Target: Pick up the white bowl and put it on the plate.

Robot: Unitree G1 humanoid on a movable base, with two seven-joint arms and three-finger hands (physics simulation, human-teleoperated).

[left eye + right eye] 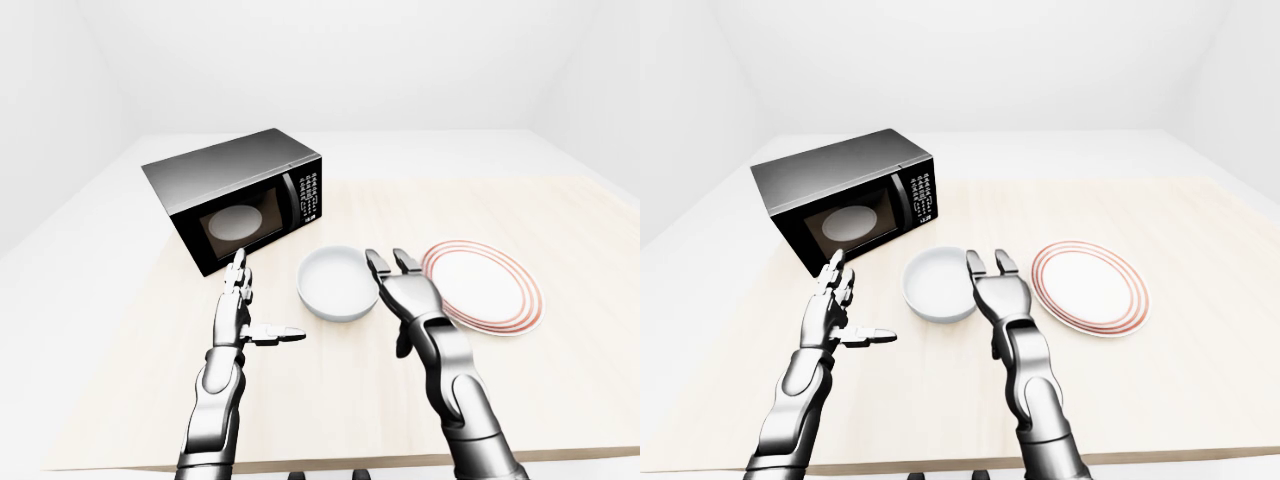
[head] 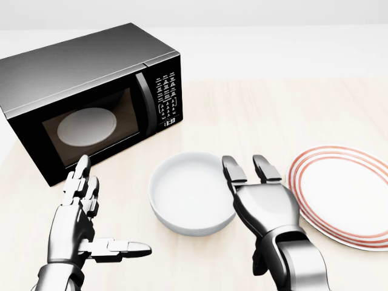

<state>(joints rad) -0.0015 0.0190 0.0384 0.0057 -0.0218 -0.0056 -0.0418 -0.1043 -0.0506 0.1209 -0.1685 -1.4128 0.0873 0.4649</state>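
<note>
The white bowl sits on the tabletop, plate just right of it (plate's right edge cut off in the head view). Right hand at the bowl's right rim, fingers spread, holding nothing, hiding part of that rim. Left hand left of the bowl, open and empty.

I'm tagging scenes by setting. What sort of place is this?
Likely a bare simulated kitchen setup: a black microwave, a white bowl and a red-rimmed plate on a pale wooden table, amid plain white walls.
</note>
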